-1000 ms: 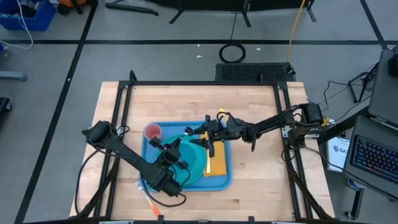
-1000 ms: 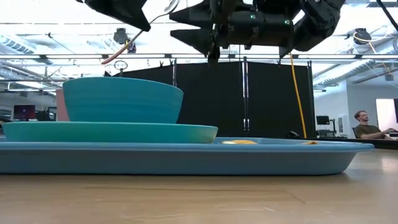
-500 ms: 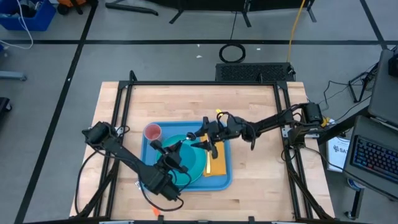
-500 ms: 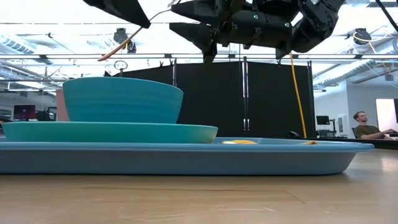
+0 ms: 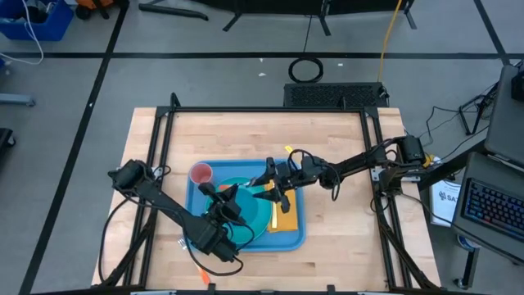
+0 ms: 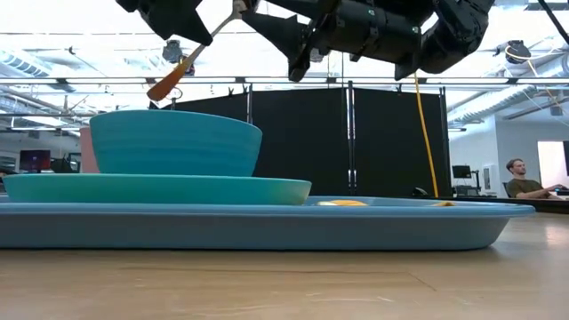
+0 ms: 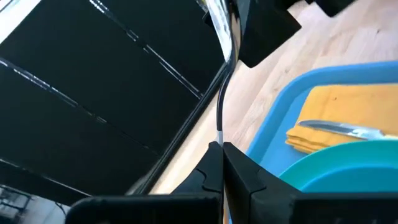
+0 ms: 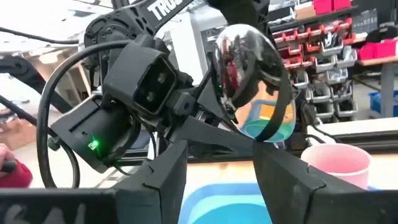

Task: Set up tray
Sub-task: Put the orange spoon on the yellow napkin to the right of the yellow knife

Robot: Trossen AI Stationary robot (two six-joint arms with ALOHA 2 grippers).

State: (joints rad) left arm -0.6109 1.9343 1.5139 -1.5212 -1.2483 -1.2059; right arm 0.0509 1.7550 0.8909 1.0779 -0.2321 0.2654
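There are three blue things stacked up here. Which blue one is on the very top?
The round bowl is on top. It sits on the wider, flatter plate, and the plate rests on the big tray, which lies on the table.

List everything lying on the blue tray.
On the tray: a cyan plate carrying a teal bowl, a pink cup, and a yellow napkin with a silver utensil on it. The arms hide much of the plate from above; anything beneath stays unseen.
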